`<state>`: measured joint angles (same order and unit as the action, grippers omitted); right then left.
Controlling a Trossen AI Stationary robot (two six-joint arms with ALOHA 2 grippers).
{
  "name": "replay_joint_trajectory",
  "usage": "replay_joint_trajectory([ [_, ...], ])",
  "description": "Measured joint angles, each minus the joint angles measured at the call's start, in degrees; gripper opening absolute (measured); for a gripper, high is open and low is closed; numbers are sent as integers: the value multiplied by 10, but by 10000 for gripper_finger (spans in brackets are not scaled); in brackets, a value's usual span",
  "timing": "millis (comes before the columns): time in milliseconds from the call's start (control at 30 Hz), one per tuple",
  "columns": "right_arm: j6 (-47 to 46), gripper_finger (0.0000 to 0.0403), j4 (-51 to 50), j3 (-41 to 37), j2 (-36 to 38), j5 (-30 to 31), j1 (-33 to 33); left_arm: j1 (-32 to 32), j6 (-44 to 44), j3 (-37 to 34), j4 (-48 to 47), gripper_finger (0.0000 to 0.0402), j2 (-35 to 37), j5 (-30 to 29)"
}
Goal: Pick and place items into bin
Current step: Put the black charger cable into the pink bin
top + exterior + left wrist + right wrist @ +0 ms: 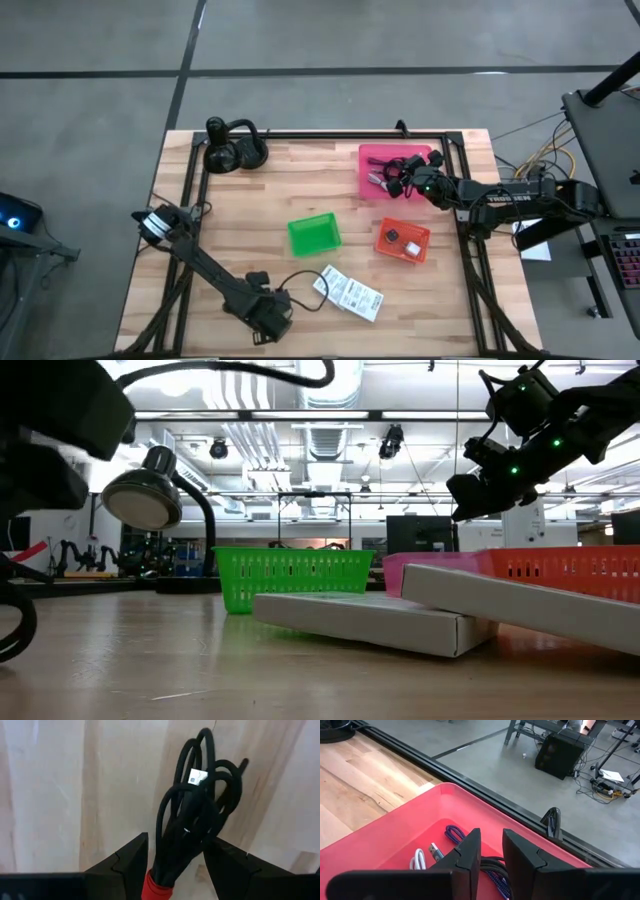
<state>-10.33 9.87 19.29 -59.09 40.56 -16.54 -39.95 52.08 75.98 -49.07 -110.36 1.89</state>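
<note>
A coiled black cable (192, 815) with a red band (156, 889) lies on the wood near the table's front edge. One loop of my left gripper's own cable (300, 283) reaches toward two white flat packets (350, 293). My left gripper (268, 314) points down over the coil, open, with one finger on each side of the bundle (175, 857). My right gripper (412, 184) hovers above the pink tray (375, 158) at the back right, its fingers (491, 842) a narrow gap apart with cables showing between them. Purple (454, 834), white and black cables lie in that tray. My left gripper stands astride the cable bundle just beyond its red band (165, 870), coming from above with its fingers pointing down. Whether either finger touches the cable I cannot tell. The coil lies on the table.
A green bin (312, 219) stands mid-table. An orange bin (385, 245) to its right holds a small dark piece and a white one. A black desk lamp stands at the back left. A black frame rail (330, 133) runs along the table's edges. Bare wood lies between the green bin and the desk lamp.
</note>
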Motion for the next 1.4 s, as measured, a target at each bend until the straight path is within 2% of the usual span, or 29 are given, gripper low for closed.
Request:
replay_joint_trajectory([
  [300, 0, 76, 0, 0, 0, 0, 0, 0, -52, -3, -1, 166, -15, 5],
  [400, 0, 77, 0, 0, 0, 0, 0, 1, -66, -5, -2, 143, -14, 5],
  [700, 0, 69, 0, 0, 0, 0, 0, 3, -124, -6, -6, 23, -12, 3],
  [967, -1, 75, 0, 0, 0, 0, 0, 10, -121, -7, -15, 20, 21, -28],
  [1200, 1, 68, -1, -3, 0, 0, 0, 2, -120, 0, -8, 20, 111, -121],
  [1400, 3, 74, -2, -8, 0, 0, 0, -40, -177, -12, 22, 20, 191, -328],
])
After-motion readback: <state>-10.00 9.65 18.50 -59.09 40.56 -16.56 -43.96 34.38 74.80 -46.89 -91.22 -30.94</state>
